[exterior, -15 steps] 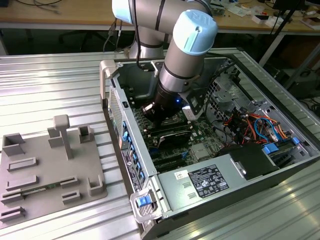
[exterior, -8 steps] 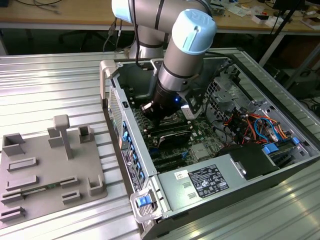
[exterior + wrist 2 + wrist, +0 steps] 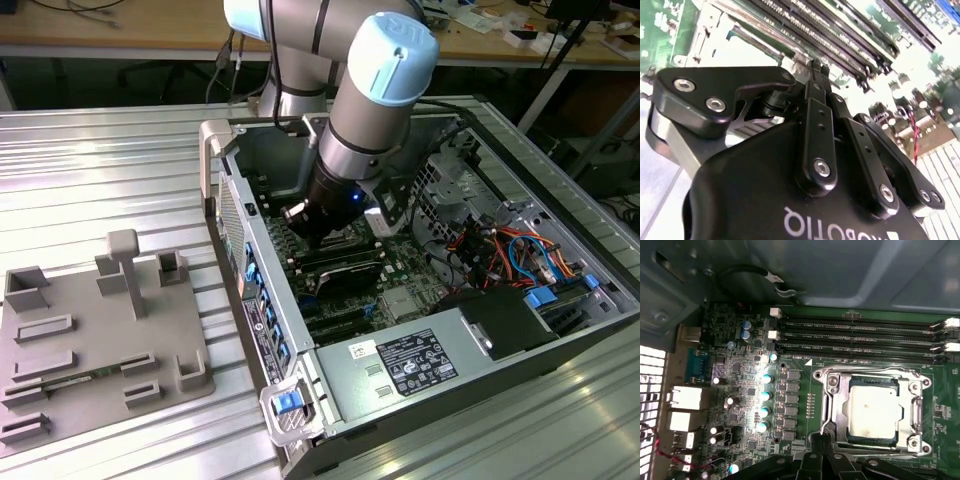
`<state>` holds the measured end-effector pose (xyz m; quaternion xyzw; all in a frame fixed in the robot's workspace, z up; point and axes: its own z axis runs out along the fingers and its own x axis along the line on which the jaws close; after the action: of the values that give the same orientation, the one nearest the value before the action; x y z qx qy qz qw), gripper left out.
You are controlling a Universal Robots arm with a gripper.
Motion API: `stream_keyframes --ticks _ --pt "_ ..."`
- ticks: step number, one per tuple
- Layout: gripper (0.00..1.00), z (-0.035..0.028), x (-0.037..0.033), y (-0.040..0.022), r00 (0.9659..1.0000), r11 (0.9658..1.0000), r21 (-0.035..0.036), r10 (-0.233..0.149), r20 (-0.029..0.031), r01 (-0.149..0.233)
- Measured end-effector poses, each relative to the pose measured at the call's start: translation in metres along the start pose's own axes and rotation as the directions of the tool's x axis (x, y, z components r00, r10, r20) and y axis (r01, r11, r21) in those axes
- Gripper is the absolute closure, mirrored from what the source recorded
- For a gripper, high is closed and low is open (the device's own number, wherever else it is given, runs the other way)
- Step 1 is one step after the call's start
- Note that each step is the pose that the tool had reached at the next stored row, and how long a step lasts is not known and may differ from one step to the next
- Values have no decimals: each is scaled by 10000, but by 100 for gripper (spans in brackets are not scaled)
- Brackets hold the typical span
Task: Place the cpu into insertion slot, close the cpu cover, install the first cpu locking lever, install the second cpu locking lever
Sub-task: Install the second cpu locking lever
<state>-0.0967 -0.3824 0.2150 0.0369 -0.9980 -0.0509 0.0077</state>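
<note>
The cpu [image 3: 873, 411] already sits flat in the insertion slot [image 3: 907, 440], and the cpu cover [image 3: 831, 405] lies down over it, its window framing the silver top, so what remains is the locking. The claw [image 3: 821, 440] is clenched, its fingertips pressed together at the cover's 8 o'clock corner, seemingly on a thin locking lever [image 3: 824, 428], though the contact is hard to make out. In the exterior view the arm [image 3: 370, 120] reaches steeply into the open computer case [image 3: 300, 340] on the worktop [image 3: 100, 160].
</note>
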Motion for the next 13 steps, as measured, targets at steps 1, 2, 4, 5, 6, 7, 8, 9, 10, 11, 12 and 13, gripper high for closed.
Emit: stream_keyframes --ticks 1,2,4,5,6,7,8,9,10,11,12,13 --pt "89 -34 1 4 10000 10000 1 1 -1 -1" --pt "89 -73 1 8 10000 10000 1 1 -1 -1" --pt "89 -137 2 16 10000 10000 1 1 3 -1" --pt "89 -163 3 19 10000 10000 3 1 4 -1" --pt "89 -185 3 22 10000 10000 2 1 9 -1" --pt "89 -185 3 22 10000 10000 0 0 10 0" --pt "89 -185 2 22 10000 10000 1 0 10 0" --pt "89 -185 3 22 10000 10000 0 0 11 0" --pt "89 -185 3 22 10000 10000 2 0 11 0" --pt "89 -186 3 22 10000 10000 3 0 11 0" --pt "89 -185 3 22 10000 10000 2 0 11 0" --pt "89 -185 3 22 10000 10000 2 0 12 0"
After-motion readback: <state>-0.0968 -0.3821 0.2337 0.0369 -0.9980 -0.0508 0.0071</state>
